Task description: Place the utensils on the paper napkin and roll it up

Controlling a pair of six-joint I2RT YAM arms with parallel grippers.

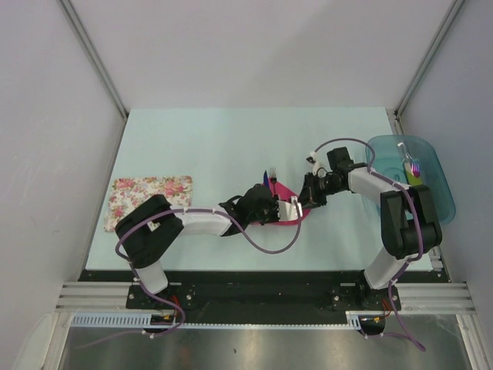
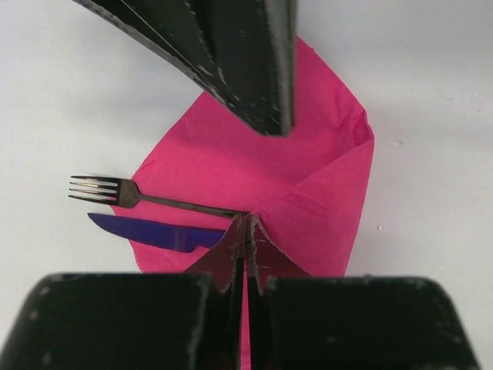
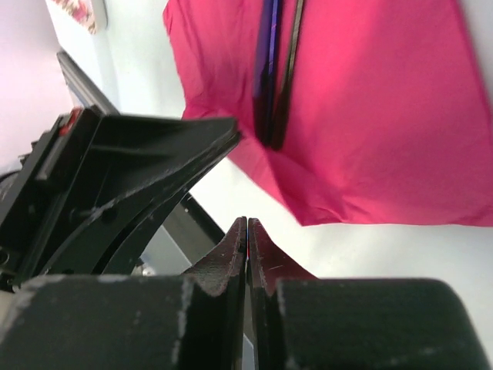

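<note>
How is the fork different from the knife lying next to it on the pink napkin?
The fork is black, with a thin neck ending in tines. The knife is dark blue, with a broader flat blade tapering to a point. The fork's head also reaches slightly further out than the knife's tip. Both lie flat, side by side and parallel, with their heads poking past the pink napkin's edge onto the table.

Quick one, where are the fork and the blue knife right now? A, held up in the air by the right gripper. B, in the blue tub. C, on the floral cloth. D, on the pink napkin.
D: the fork and knife lie side by side on the napkin, heads poking past its edge, handles under a folded-over corner.
</note>
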